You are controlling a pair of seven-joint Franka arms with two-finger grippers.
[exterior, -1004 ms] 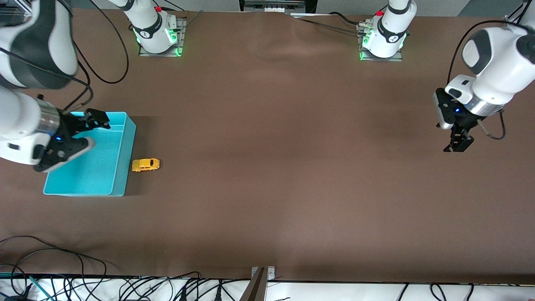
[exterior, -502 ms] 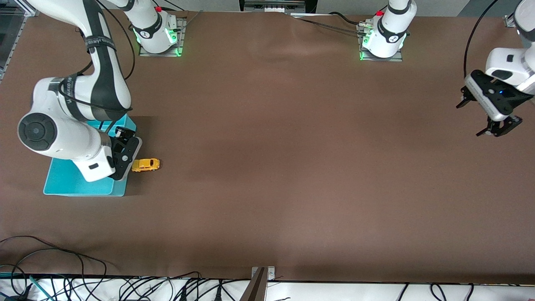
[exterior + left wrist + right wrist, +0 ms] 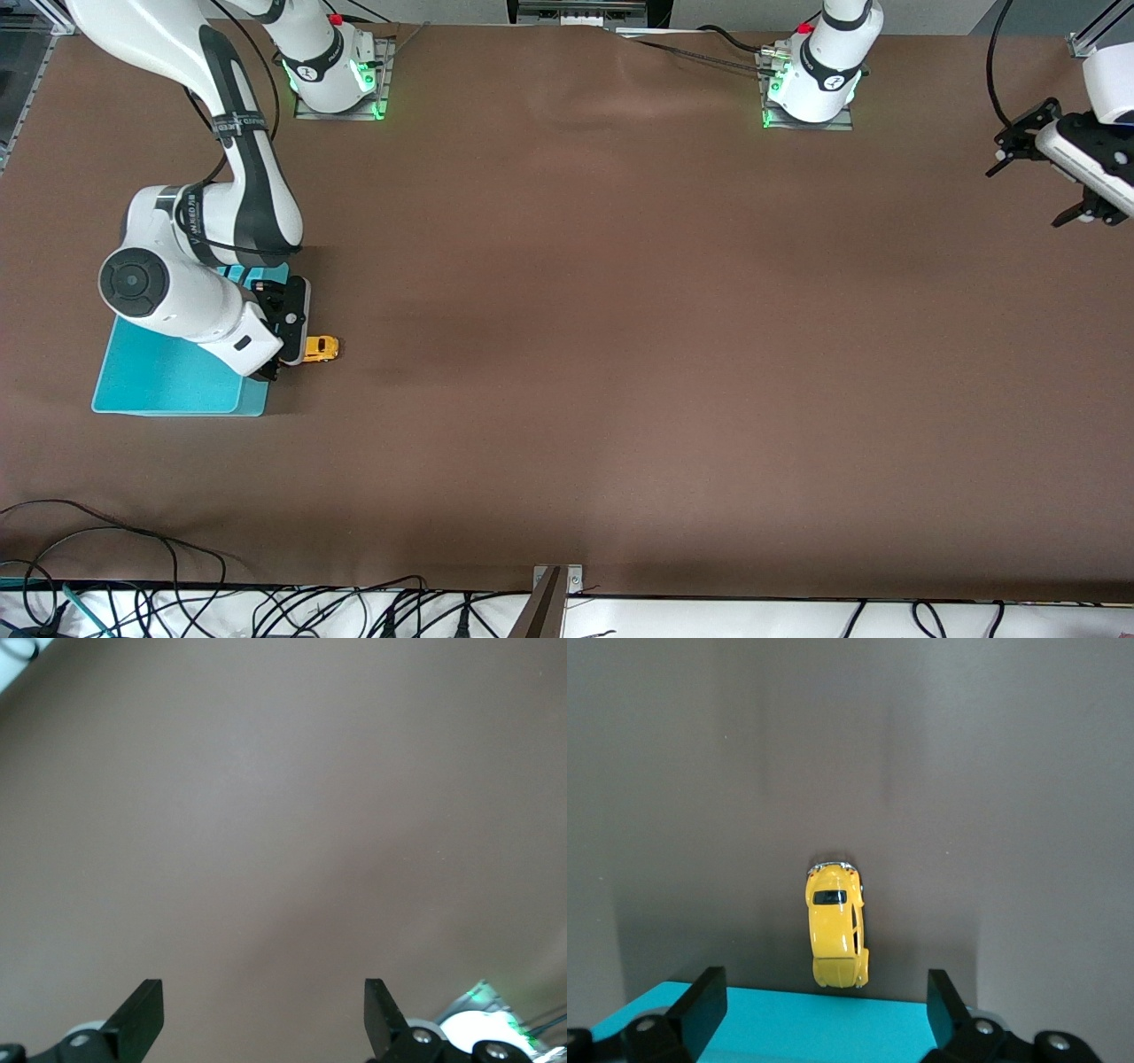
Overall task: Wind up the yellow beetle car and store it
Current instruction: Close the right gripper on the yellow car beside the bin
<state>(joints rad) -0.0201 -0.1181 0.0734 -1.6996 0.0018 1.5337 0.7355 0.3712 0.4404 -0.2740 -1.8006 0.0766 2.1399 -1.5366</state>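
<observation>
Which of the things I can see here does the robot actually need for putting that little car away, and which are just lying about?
Needed:
- yellow beetle car, on the table beside the bin
- turquoise bin, at the right arm's end
- right gripper, open, over the car and the bin's edge

Just there:
- left gripper, open, waiting over bare table at the left arm's end
- cables along the table's near edge

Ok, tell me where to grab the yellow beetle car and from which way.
Grip the yellow beetle car across its two long flanks at mid-body, coming straight down from above. It sits on its wheels beside the turquoise bin, and the right gripper, jaws open, looks wide enough to straddle its narrow body.
</observation>
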